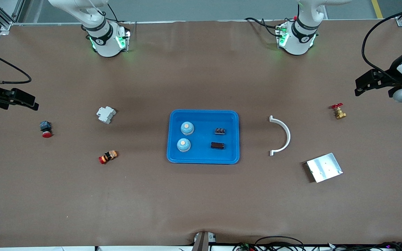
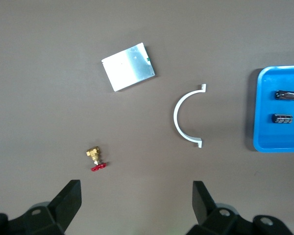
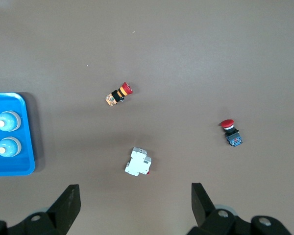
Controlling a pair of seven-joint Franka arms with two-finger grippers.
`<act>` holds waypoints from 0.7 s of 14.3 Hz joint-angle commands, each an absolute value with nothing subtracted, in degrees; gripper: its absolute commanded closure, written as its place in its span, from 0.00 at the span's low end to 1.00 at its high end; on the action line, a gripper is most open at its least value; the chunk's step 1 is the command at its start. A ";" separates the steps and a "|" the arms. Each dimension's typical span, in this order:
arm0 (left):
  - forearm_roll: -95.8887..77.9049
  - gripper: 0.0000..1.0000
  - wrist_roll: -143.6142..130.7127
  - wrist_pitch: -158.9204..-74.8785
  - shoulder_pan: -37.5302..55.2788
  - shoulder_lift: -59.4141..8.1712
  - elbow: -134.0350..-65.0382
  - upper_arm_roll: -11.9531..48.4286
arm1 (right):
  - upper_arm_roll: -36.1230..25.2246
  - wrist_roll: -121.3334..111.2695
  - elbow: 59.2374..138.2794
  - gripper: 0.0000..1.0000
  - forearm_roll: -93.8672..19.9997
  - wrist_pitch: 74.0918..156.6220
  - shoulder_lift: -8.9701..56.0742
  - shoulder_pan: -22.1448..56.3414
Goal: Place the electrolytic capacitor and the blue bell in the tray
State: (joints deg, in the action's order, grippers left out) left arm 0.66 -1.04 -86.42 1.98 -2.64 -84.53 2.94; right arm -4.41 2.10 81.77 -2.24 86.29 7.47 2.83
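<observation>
Looking into the blue tray [image 1: 203,118] at the middle of the worktop, we find four small parts inside its raised rim. Two blue bells [image 1: 187,128] [image 1: 183,145] with pale tops sit upright toward the right arm's end, one nearer the front camera than its twin. Toward the left arm's end lie two dark capacitors [image 1: 220,131] [image 1: 217,145], apart from each other and from the bells.

Outside the tray, toward the right arm's end, we see a white breaker [image 1: 105,114], a red and orange button [image 1: 108,157] on its side, and a red push button [image 1: 46,129] close to that table edge. Toward the left arm's end lie a white curved clip [image 1: 281,135], a silver plate [image 1: 324,167] nearer the front edge, and a brass valve [image 1: 339,111] with a red handle.

The left gripper [image 2: 134,203] hangs over bare table near the valve, jaws spread wide and holding nothing. The right gripper [image 3: 134,203] hangs over bare table near the breaker, jaws likewise wide and free. Both arms wait at the table's ends.
</observation>
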 commanded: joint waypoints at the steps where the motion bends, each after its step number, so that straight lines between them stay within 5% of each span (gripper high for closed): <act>1: -0.53 0.00 -0.18 -86.48 2.02 -1.76 -84.81 2.64 | -4.22 2.55 81.47 0.00 -2.81 85.87 7.38 2.37; 10: 0.00 0.00 0.26 -86.75 2.29 -1.85 -84.81 2.72 | -4.22 2.55 81.47 0.00 -2.81 85.87 7.38 2.29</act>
